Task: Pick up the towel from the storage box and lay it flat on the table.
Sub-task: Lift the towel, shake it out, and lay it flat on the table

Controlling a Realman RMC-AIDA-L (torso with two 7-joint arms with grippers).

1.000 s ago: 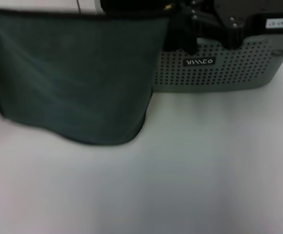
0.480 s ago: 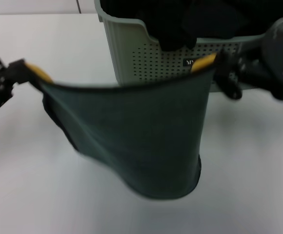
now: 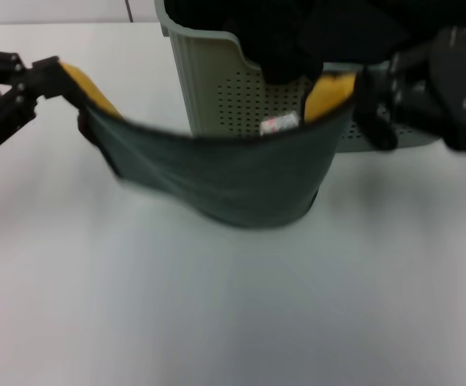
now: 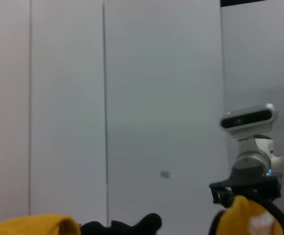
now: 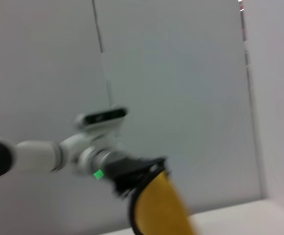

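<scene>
Head view shows the left tool (image 3: 52, 71) pinching one yellow corner of the towel (image 3: 233, 181), and the right tool (image 3: 360, 103) pinching the opposite corner. Between the two tools the towel hangs in a sagging curve, dark grey-green face toward the camera, black edging along the top, a small white tag (image 3: 279, 124) near the upper edge. Just behind the right tool stands the storage box (image 3: 209, 88) with black cloths (image 3: 297, 32) inside. Beneath both tools spreads the white worktop (image 3: 233, 305).
</scene>
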